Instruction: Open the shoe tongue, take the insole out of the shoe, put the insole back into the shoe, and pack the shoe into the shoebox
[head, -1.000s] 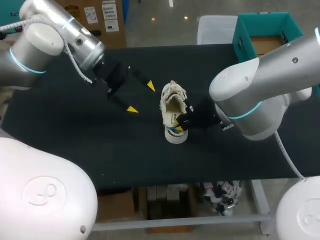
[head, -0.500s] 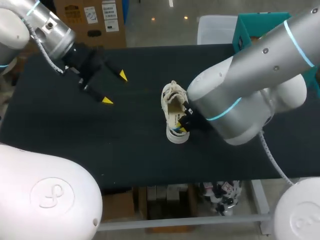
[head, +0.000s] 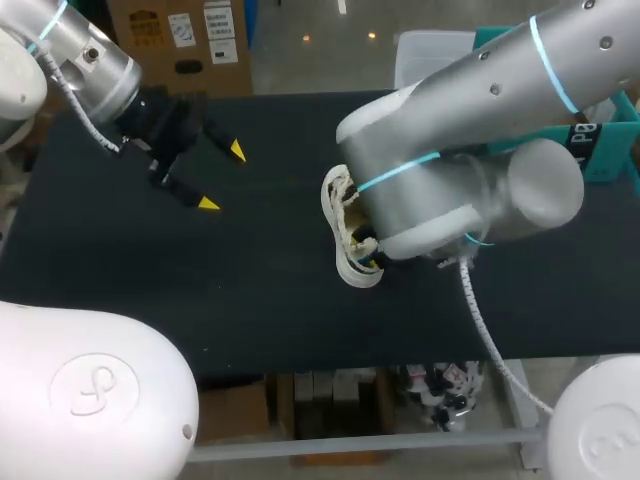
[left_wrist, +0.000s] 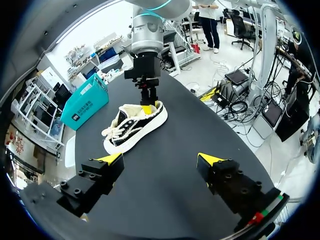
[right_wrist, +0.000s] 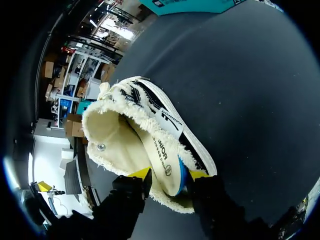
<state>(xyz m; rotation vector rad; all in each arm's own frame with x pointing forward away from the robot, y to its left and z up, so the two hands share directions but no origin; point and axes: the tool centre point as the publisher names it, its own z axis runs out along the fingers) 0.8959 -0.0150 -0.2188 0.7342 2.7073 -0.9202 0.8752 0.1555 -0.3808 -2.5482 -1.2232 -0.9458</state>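
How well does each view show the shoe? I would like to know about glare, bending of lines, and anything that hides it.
Head view: the right arm hides most of the shoe, and glare streaks the arm's shell. Left wrist view: nearly the whole shoe shows, evenly lit, but the table edge bends. Right wrist view: the heel looms large in the right claw.

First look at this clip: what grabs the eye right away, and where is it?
The cream shoe in the middle of the black table stands out, with the right gripper opening at its heel, a finger on either side of the heel wall. The left gripper hangs open and empty over the table's far left part, and the teal shoebox sits by the far right corner.
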